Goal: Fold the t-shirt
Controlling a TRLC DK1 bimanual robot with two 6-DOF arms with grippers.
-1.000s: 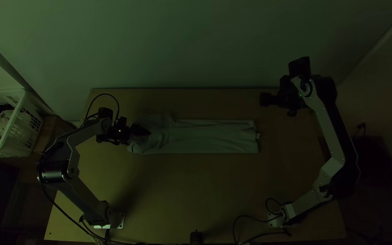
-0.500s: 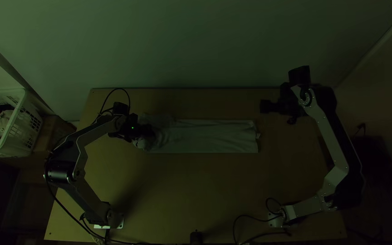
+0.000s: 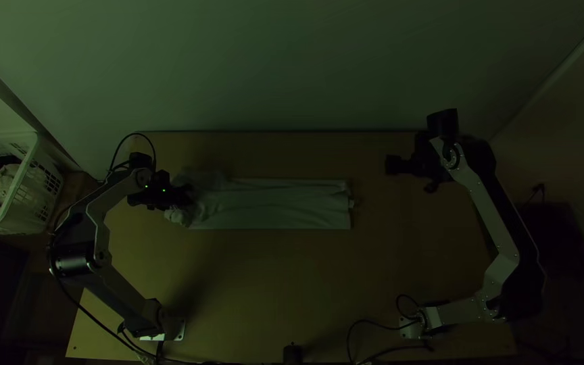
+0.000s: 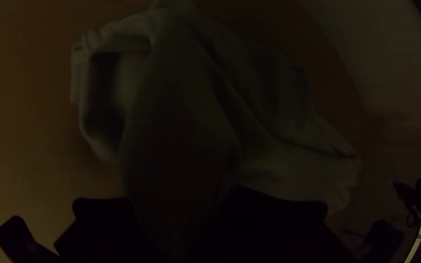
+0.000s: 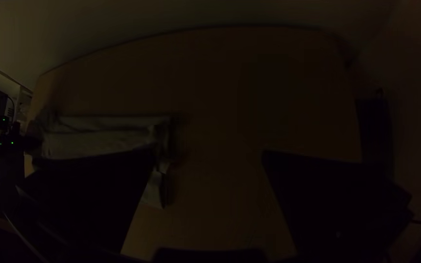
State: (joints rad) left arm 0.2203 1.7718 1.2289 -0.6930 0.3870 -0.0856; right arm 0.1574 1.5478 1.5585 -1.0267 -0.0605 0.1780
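The pale t-shirt (image 3: 272, 204) lies as a long, narrow folded strip across the upper middle of the table, its left end bunched. At that end is my left gripper (image 3: 185, 196); in the left wrist view, rumpled cloth (image 4: 181, 107) runs down between the fingers of my left gripper (image 4: 179, 214), which is open. Off the strip's right end, apart from the cloth, stands my right gripper (image 3: 397, 164). In the right wrist view my right gripper (image 5: 208, 155) is open, its fingers wide apart, with the t-shirt (image 5: 93, 141) off to one side.
The wooden table (image 3: 272, 290) has bare surface in front of the shirt and to its right. A white basket (image 3: 25, 196) holding cloth stands beyond the table's left edge. A wall rises behind the far edge. A small dark object (image 3: 293, 353) sits at the near edge.
My left gripper first moved right, then back left, and the whole shirt has slid left with it. The right arm's upper joints have come slightly toward the near side, its gripper shifting little.
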